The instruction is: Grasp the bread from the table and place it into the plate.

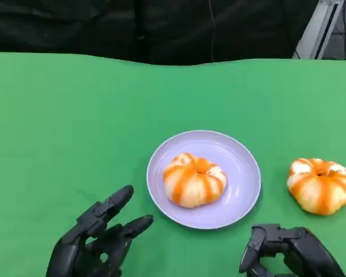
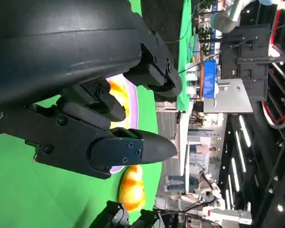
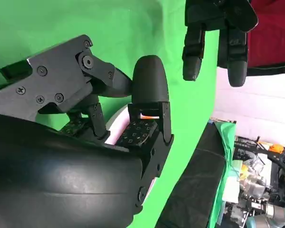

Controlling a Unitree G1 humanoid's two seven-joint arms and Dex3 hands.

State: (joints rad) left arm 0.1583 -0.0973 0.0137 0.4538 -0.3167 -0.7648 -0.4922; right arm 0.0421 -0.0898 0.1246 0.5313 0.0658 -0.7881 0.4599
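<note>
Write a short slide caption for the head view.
One bread in the plate, another on the table.

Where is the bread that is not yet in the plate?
In the head view, the loose bread lies on the green table, right of the purple plate and just beyond the right hand.

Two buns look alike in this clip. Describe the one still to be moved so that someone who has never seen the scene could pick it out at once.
Start from the green table and find the lilac plate near its middle. The bread on the table lies on the bare cloth beside the plate, on the robot's right, just beyond the right hand. Its twin, the bread in the plate, has the same orange stripes but sits inside the plate.
</note>
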